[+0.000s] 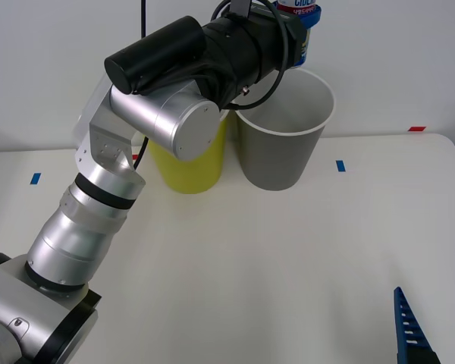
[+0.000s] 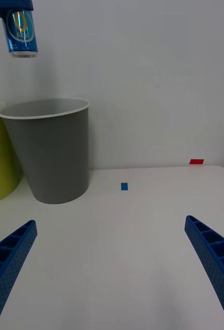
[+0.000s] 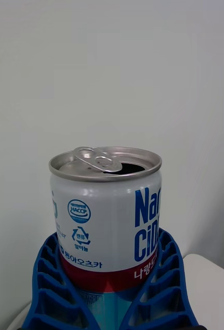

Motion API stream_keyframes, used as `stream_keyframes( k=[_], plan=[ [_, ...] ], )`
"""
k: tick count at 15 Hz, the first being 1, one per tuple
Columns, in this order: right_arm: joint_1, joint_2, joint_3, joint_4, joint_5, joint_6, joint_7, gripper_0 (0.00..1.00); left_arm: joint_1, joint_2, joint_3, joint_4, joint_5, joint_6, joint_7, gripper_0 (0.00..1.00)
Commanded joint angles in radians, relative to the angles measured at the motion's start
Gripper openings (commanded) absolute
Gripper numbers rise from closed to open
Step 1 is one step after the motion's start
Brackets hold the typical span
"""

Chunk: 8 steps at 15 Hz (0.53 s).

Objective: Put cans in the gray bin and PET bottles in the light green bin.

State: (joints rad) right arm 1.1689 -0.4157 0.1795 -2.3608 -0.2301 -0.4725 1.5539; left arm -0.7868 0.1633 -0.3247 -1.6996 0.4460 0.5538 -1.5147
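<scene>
The can (image 1: 304, 34), blue with a white label and a red band, is held high in the air by my left gripper (image 1: 294, 38), which is shut on it. It hangs above the back of the gray bin's (image 1: 277, 159) open mouth. In the left wrist view the blue fingers (image 3: 50, 278) clasp the can (image 3: 107, 216) on both sides, and its open top is silver. The light green bin (image 1: 188, 168) stands just left of the gray one, partly hidden by my left arm. My right gripper (image 2: 112, 268) waits open and well above the table's near right. PET bottles are out of view.
The bins stand at the back of a white table (image 1: 288, 258), close to the wall. Small blue tape marks (image 1: 340, 165) and a red one (image 1: 416, 129) lie on the tabletop. In the right wrist view the can (image 2: 21, 32) hangs above the gray bin (image 2: 52, 154).
</scene>
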Motion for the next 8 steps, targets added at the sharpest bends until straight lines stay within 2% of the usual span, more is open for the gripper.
stream_keyframes(
  k=[1,3,8],
  plan=[
    [0.0,0.0,0.0,0.0,0.0,0.0,0.0,1.0,0.0,-0.011,0.0,0.025,-0.066,-0.025,-0.01,0.0],
    [0.0,0.0,0.0,0.0,0.0,0.0,0.0,1.0,0.0,-0.027,-0.011,0.064,-0.124,-0.074,-0.013,0.0],
    [0.0,0.0,0.0,0.0,0.0,0.0,0.0,1.0,0.0,-0.059,-0.031,0.1,-0.159,-0.104,-0.016,0.0]
  ],
)
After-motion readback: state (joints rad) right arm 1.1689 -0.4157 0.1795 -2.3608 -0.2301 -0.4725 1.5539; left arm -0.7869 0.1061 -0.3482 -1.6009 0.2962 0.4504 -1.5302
